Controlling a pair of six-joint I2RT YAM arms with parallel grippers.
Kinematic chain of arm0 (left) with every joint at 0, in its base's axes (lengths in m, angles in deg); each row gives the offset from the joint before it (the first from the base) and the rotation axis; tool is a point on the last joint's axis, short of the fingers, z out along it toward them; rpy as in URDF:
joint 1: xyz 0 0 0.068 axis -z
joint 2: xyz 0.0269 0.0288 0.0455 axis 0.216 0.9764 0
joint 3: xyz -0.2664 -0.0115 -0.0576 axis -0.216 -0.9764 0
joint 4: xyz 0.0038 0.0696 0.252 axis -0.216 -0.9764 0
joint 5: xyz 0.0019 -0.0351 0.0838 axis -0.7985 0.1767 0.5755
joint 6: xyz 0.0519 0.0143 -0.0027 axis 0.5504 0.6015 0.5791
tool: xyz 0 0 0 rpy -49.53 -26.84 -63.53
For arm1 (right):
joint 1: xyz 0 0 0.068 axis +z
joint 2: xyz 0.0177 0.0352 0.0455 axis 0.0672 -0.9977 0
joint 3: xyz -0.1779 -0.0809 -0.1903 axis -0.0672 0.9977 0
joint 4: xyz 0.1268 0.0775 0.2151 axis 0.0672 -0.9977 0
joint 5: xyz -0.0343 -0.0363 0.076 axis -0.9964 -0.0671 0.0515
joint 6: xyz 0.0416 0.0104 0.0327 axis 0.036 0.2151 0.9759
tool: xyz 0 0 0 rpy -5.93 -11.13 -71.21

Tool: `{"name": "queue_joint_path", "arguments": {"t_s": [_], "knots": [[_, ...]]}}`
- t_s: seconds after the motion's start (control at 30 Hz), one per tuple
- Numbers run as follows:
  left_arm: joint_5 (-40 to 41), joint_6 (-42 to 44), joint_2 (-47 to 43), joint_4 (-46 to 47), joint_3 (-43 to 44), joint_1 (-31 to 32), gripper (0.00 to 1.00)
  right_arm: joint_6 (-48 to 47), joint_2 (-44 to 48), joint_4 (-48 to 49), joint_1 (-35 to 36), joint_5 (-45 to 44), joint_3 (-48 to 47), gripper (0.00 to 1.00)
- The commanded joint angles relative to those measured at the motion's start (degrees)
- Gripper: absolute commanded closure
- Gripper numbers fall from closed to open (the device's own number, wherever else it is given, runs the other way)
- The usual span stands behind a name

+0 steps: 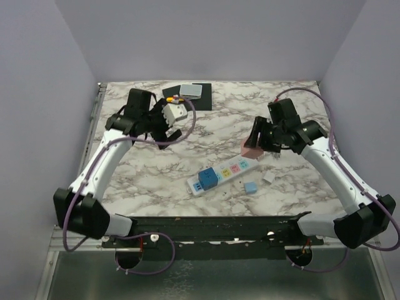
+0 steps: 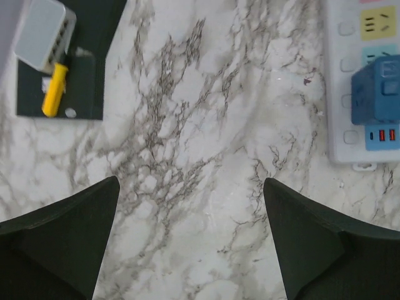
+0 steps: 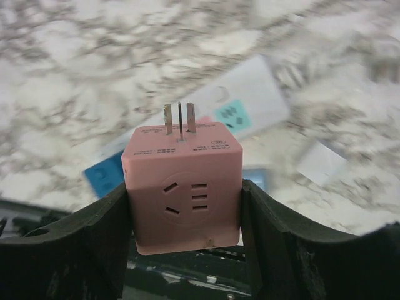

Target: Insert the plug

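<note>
Bases of both arms sit at the near edge of the marble table [image 1: 156,169]. A little farther, a white power strip [image 1: 234,167] lies slanted in the middle, and a blue cube plug [image 1: 208,178] sits in its left end. A small light blue cube [image 1: 250,187] and a small white piece [image 1: 268,177] lie on the table just beside the strip.

Beyond the strip's right end, the right gripper [image 3: 184,187] pinches the pink plug [image 3: 182,187] between its two fingers, one on each side face. The three metal pins point out sideways from the gripper, not toward the strip, which looks blurred behind. The plug is not in any socket.

On the left side, the left gripper [image 2: 190,181] hangs over bare marble with its fingers spread wide, holding nothing.

At the far edge lies a black mat [image 2: 94,62] with a grey block [image 2: 40,34] and a yellow piece [image 2: 54,90] on it.
</note>
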Motion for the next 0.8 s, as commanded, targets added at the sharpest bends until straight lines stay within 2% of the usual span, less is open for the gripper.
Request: {"name": "queue_joint_path", "arguments": {"t_s": [0.0, 0.1, 0.17, 0.37, 0.6, 0.77], "knots": [[-15.81, 25.04, -16.57, 6.76, -11.43, 1.11, 0.01, -9.43, -4.75, 5.60, 0.55, 20.99, -8.07, 0.90], [-17.65, 28.04, -21.48, 11.79, -15.38, 3.68, 0.01, -11.01, -7.68, 7.95, 1.66, 26.98, -10.42, 0.90], [-17.78, 26.10, -22.73, 16.04, -16.67, 6.11, 0.01, -11.43, -9.50, 9.26, 4.64, 28.65, -12.15, 0.90], [-18.64, 32.26, -25.16, 17.32, -18.45, 12.38, 0.01, -12.92, -14.59, 10.56, 11.37, 31.85, -19.03, 0.91], [-19.23, 44.18, -29.94, 17.32, -23.18, 13.78, 0.01, -15.23, -18.14, 9.66, 14.22, 35.34, -24.05, 0.92], [-19.44, 46.33, -29.82, 17.32, -22.81, 13.98, 0.01, -17.85, -21.03, 6.15, 17.71, 35.34, -28.11, 0.93]]}}
